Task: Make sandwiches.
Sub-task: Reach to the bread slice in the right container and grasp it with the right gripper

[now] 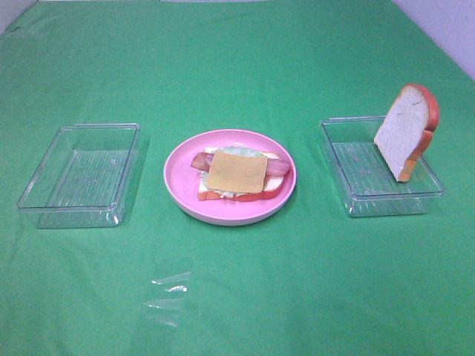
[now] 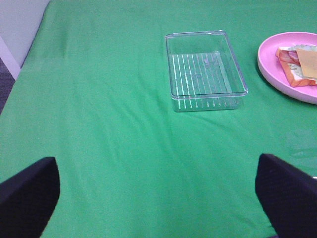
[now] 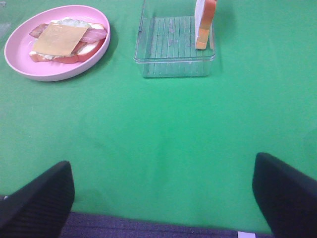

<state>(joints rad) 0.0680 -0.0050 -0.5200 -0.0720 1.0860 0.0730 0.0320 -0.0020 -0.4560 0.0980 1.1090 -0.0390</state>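
Leaning upright in the right tray, the last bread slice looks light and stiff, best pinched across its crusted edges, while both grippers hang wide apart, clear of the plate's stack.

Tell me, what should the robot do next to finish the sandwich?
Probably reach the open right gripper toward the bread slice leaning upright in the right tray. The stack on the pink plate ends with the cheese slice on top, so it lacks its top bread.
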